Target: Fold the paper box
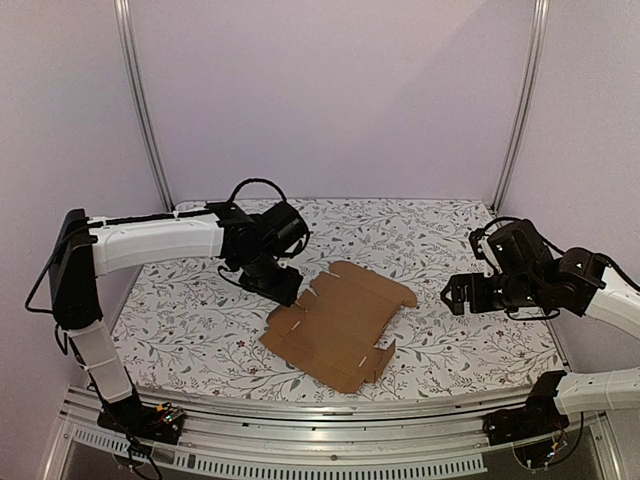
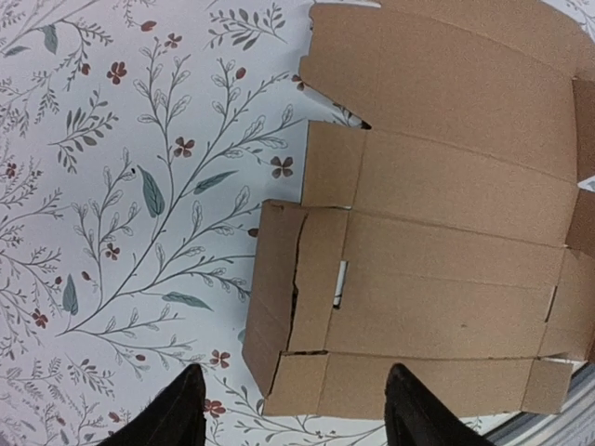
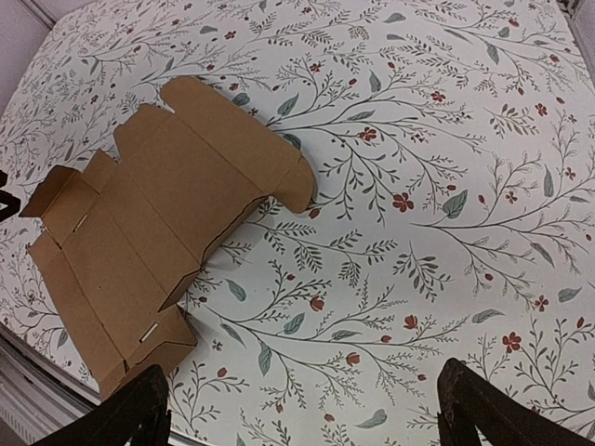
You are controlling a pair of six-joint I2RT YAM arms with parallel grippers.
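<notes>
Paper box (image 1: 340, 322) opened out, mostly flat, at worktop (image 1: 450, 240) centre.
Likely light, stiff card; pinch a flap at its 10 o'clock edge. Left hand (image 2: 302, 413) spread there, gripping nothing; right hand (image 3: 311, 409) released, 3 o'clock.

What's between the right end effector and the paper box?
Only floral tablecloth. In the right wrist view the stretch from the right end effector to the paper box is bare, and the top view agrees.
</notes>
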